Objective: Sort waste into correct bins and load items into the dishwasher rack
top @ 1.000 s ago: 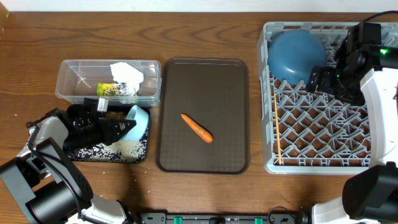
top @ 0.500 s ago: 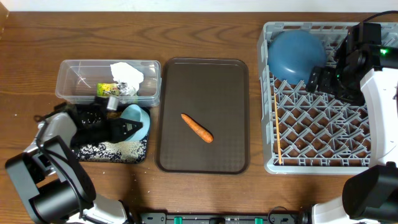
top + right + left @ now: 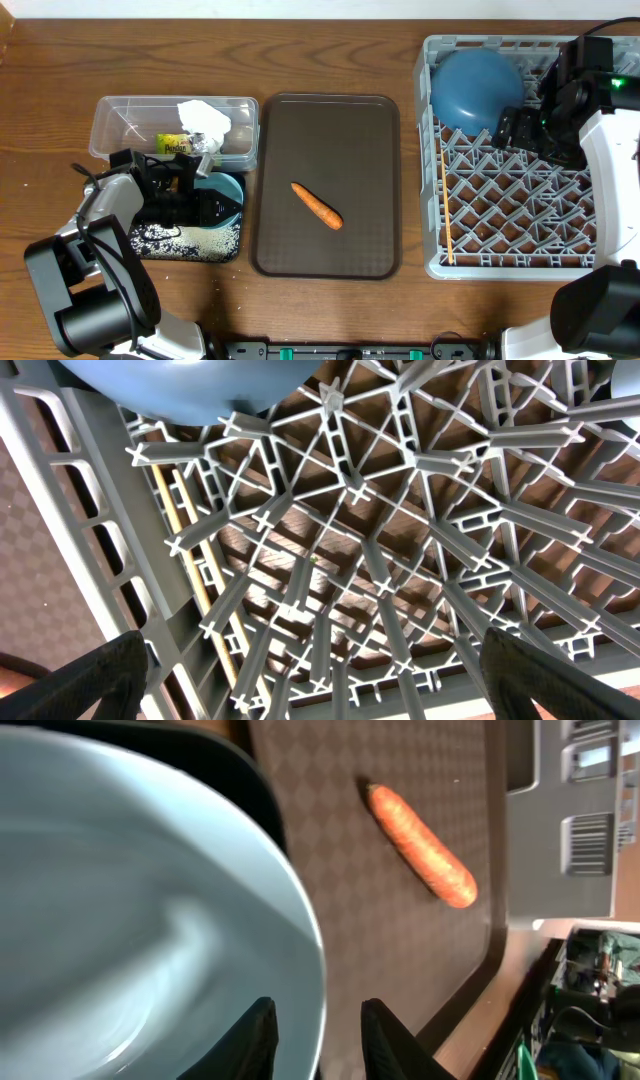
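Our left hand [image 3: 318, 1020] sits slightly parted astride the rim of the small light-blue cup [image 3: 224, 189], right hand [image 3: 315, 660] wide open, empty; we'd pinch squarely before lifting it to the grey pegged crate [image 3: 430, 200].

We see a crumpled white napkin [image 3: 203, 118] and a small yellow-green wrapper [image 3: 173, 145] in the clear plastic rectangular tub [image 3: 105, 140]. White rice [image 3: 195, 237] is scattered in the shallow black tray [image 3: 236, 242]; a small light-blue cup [image 3: 228, 190] sits at its right end. An orange carrot [image 3: 317, 205] lies diagonally on the brown serving tray [image 3: 370, 130]. The grey pegged rack [image 3: 425, 200] holds a large dark-blue bowl [image 3: 475, 88] and thin wooden chopsticks [image 3: 445, 210].
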You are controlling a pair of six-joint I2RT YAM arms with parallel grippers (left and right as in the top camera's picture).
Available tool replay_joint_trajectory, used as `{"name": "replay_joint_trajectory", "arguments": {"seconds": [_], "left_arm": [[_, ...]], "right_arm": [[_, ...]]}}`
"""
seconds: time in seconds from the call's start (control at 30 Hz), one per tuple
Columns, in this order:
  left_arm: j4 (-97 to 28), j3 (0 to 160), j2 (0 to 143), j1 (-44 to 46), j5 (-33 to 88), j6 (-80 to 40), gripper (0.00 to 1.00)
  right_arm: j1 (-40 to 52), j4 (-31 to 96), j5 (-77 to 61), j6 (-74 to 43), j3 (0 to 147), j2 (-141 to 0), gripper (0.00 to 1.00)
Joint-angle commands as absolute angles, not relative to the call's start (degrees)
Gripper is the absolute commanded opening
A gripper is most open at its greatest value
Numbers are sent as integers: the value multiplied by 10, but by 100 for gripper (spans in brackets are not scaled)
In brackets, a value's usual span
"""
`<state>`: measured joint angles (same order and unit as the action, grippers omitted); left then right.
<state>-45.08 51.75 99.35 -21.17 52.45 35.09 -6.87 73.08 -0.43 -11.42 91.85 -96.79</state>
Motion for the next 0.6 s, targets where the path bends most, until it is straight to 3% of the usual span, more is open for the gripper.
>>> {"name": "replay_joint_trajectory", "arguments": {"seconds": [0.0,0.2,0.47,0.57], "left_arm": [[-451,511,1000,-211,496,336,34],[-420,511,1000,-211,427,234,35],[-419,513,997,-211,429,214,36],[-419,516,990,-211,429,201,41]], "right_arm": [[-67,732,0,-106,918,-964,98],[-67,731,0,-106,918,-964,98],[-67,732,0,-106,918,-964,98],[-67,733,0,-106,918,-964,98]]}}
